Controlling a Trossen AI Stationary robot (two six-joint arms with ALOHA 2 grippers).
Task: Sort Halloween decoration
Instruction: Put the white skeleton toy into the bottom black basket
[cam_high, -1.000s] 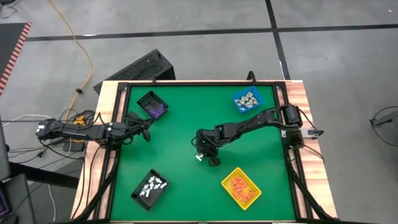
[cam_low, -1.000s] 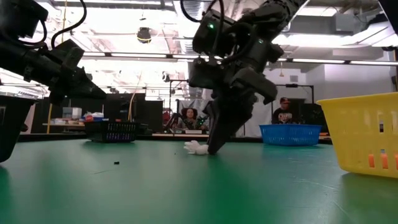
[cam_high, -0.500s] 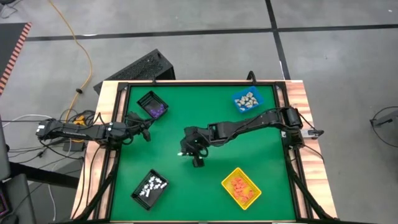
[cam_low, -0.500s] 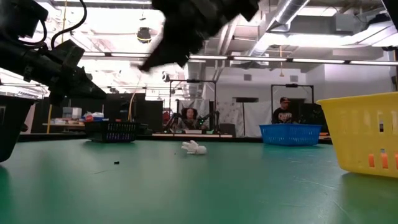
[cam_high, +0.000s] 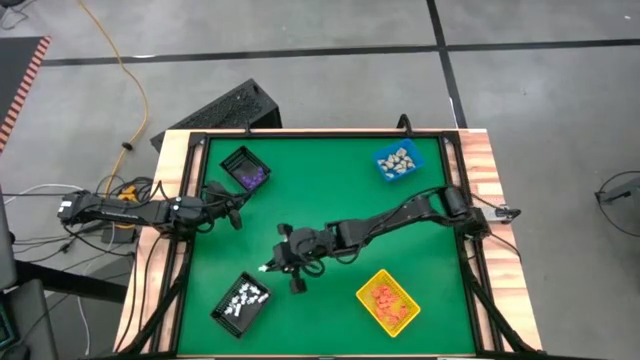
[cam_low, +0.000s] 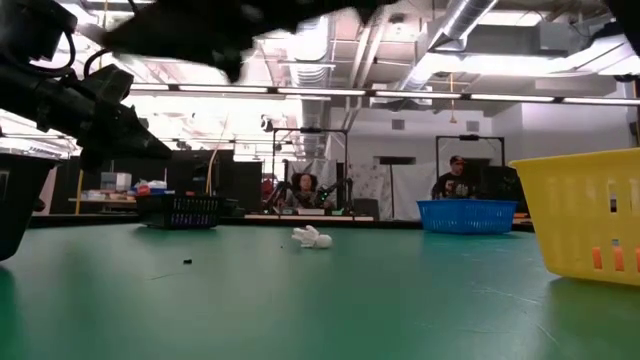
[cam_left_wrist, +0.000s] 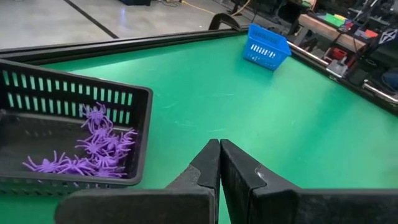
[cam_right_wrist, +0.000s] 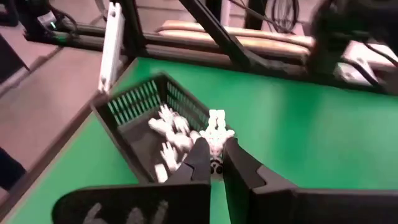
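one white skeleton (cam_right_wrist: 217, 138) in right gripper (cam_right_wrist: 214, 163)

1. Your right arm stretches from the right edge of the surface (cam_high: 300, 200) across to its middle, wrist raised and angled toward the near left.
2. Your right pincer (cam_right_wrist: 214, 157) sits nearly closed, a small white figure (cam_right_wrist: 217, 134) nipped between its fingertips.
3. Your left arm lies level along the left edge, reaching inward.
4. Your left pincer (cam_left_wrist: 219, 163) is fully closed, fingers pressed together, holding nothing.
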